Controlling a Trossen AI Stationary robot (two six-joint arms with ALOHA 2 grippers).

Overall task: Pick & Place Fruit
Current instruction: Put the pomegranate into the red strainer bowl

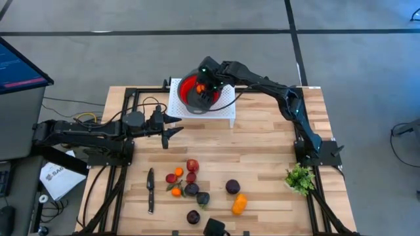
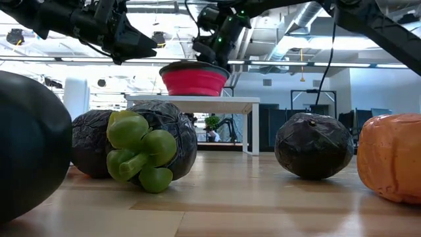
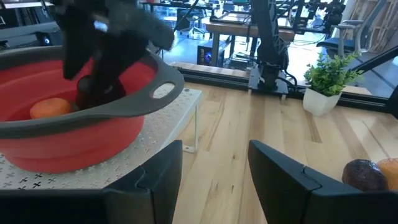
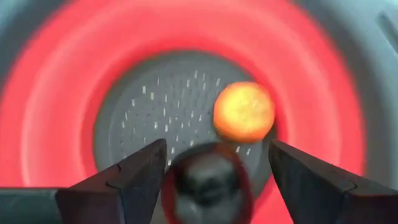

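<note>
Looking straight down, you find the right hand (image 1: 209, 84) poised over the round red bowl with a grey rim (image 1: 188, 85), which stands on a white perforated metal stand (image 1: 223, 110) at the far edge of the pale wooden surface (image 1: 262, 157). In the right wrist view its two dark fingers (image 4: 124, 180) stand well apart with nothing gripped between them; below and between them a dark rounded fruit with a reddish edge (image 4: 208, 182) shows against the bowl's grey perforated floor, though you cannot tell whether it is resting there. Just beyond that piece lies a small orange fruit (image 4: 244, 112), also inside the bowl.

The left hand (image 1: 172, 131) hovers above the surface, near the stand's front corner and well apart from the right hand. Its fingers (image 3: 158, 180) are partly spread and hold nothing.

The remaining fruit lies on the surface nearer the front edge than either hand: a red apple-like piece (image 1: 192, 165), two small orange pieces (image 1: 178, 172), several dark purple rounded pieces (image 1: 233, 187) and a larger orange piece (image 1: 239, 204). A slim black knife (image 1: 150, 190) lies beside this cluster on the left arm's side. A green leafy sprig in a white pot (image 1: 300, 178) stands near the base of the right arm.
</note>
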